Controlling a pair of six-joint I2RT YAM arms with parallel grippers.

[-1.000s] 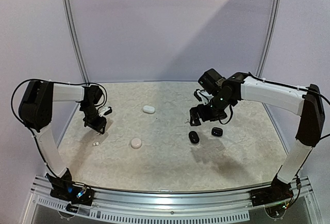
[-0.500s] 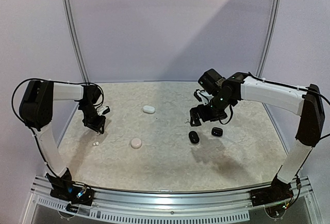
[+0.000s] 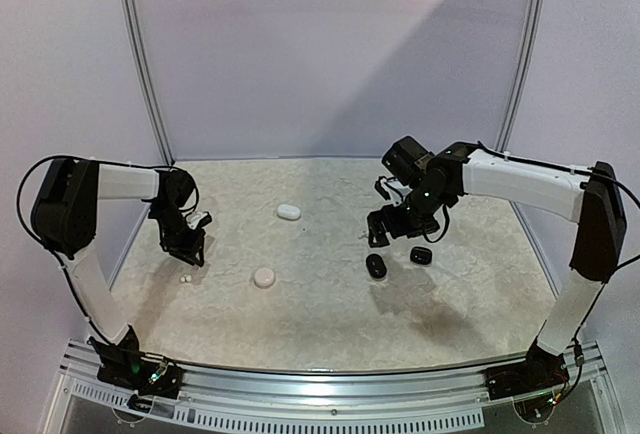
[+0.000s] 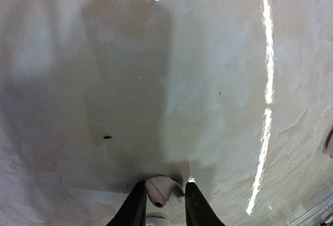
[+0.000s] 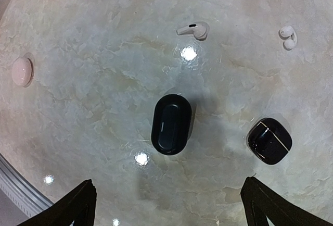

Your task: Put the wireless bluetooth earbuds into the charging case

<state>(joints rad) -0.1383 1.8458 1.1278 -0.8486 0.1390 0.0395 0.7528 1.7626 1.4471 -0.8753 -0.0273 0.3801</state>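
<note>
Since a second ago my left tool has moved a little way low over the worktop near its 9 o'clock edge and drawn its fingers in, while my right arm has barely shifted. The left fingers now stand narrow with a white bud pinched between their very tips. That is the only hold so small and rounded a thing allows. It is low over the worktop, and I cannot tell whether it has come clear of it. A loose bud lies at 6 o'clock of that tool.

My right tool is spread to its widest with nothing in it. It hangs over the oval case, and the dark case is at 4 o'clock of that one. Both look closed to me. I judge the right tool is parked there to be ready for a lid.

A stemmed bud lies at 12 o'clock of the oval case. The round case, at 3 o'clock of my left tool, looks the likeliest home for the bud I hold.
</note>
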